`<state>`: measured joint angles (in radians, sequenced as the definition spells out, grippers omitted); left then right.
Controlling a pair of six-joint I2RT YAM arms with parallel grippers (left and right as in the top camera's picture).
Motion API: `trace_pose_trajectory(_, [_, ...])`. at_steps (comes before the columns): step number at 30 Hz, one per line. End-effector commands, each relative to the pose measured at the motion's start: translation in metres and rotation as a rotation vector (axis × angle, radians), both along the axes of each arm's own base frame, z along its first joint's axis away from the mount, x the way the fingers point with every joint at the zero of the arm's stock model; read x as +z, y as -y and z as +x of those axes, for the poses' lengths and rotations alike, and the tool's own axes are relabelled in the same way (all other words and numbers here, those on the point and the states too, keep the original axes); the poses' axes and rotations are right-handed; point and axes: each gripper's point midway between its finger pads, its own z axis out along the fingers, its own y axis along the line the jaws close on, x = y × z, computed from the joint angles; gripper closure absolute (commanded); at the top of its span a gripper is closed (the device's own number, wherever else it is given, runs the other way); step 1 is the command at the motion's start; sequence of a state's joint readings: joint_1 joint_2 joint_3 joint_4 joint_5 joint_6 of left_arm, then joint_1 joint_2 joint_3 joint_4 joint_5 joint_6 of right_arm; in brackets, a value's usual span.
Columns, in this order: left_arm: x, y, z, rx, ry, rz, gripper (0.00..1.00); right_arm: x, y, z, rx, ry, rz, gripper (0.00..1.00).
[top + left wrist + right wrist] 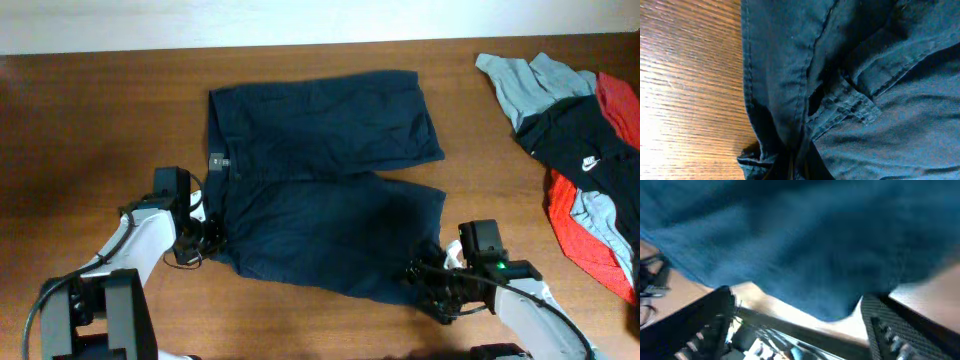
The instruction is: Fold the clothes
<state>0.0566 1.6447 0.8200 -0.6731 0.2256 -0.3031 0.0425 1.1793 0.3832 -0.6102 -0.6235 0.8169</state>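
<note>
Shorts (pixel 320 170) lie spread flat on the middle of the table (pixel 100 120) with no fold made yet; you have the left gripper (pixel 205 238) pinched on the waistband corner and the right gripper (pixel 428 280) apart around the near leg's hem, so all the folding remains.

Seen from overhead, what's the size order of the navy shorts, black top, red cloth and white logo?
1. navy shorts
2. black top and red cloth: both partly hidden, too alike to rank
3. white logo, smallest
</note>
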Motion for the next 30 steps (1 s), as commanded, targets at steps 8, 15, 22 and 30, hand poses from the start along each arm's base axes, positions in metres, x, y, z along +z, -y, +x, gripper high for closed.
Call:
trace_pose_trajectory(8, [0.013, 0.0, -0.004, -0.073, -0.032, 0.005, 0.99, 0.02, 0.024, 0.031, 0.101, 0.204, -0.186, 0.96])
trace_pose_trajectory(15, [0.085, 0.002, -0.014, -0.095, 0.099, 0.01, 0.99, 0.09, 0.056, 0.015, 0.17, 0.277, -0.399, 0.96])
trace_pose_trajectory(22, [0.185, 0.006, -0.05, -0.096, 0.402, 0.032, 1.0, 0.187, 0.061, -0.019, 0.164, 0.401, -0.436, 0.96])
trace_pose_trajectory(30, [0.238, -0.015, -0.058, -0.115, 0.552, 0.187, 1.0, 0.231, 0.047, -0.002, 0.17, 0.519, -0.365, 0.96])
